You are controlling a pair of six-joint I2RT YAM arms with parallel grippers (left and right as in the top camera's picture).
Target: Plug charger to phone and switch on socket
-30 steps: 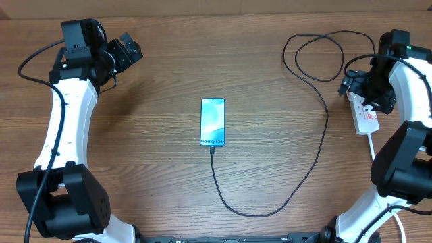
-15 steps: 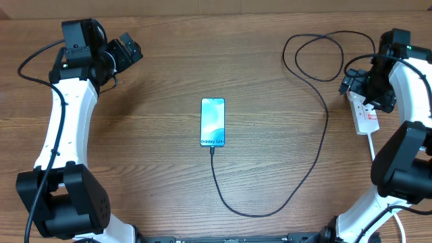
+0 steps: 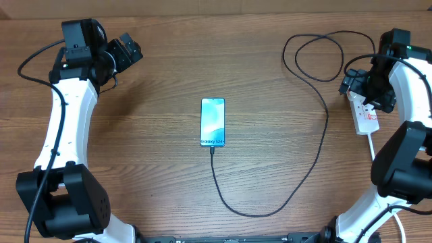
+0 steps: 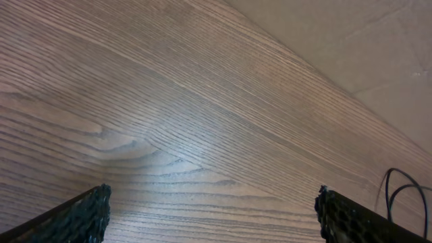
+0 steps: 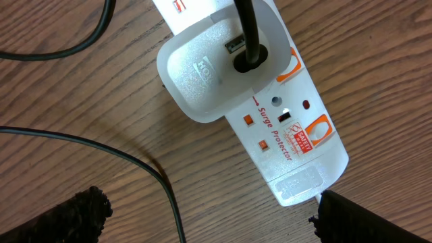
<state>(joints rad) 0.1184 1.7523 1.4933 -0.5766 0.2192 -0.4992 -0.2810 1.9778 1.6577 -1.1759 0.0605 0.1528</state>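
Observation:
The phone [image 3: 212, 122] lies flat mid-table with its screen lit. The charger [image 3: 317, 152], a thin black cable, meets the phone's bottom edge, loops along the right side and ends at a white adapter [image 5: 216, 74] seated in the socket [image 5: 290, 135]. That socket [image 3: 366, 116] is a white strip at the right edge, with small red switches [image 5: 248, 119]. My right gripper [image 5: 209, 216] hovers open just above the socket's end; one fingertip [image 5: 364, 219] is beside it, and the cable [image 5: 169, 196] crosses between the jaws. My left gripper [image 4: 212, 216] is open over bare wood at the far left [image 3: 128, 50].
The wooden table [image 3: 169, 189] ends at a pale wall along the back. A thick white cord [image 3: 371, 145] runs from the socket toward the right arm's base. Slack cable loops [image 3: 317, 54] lie at the back right.

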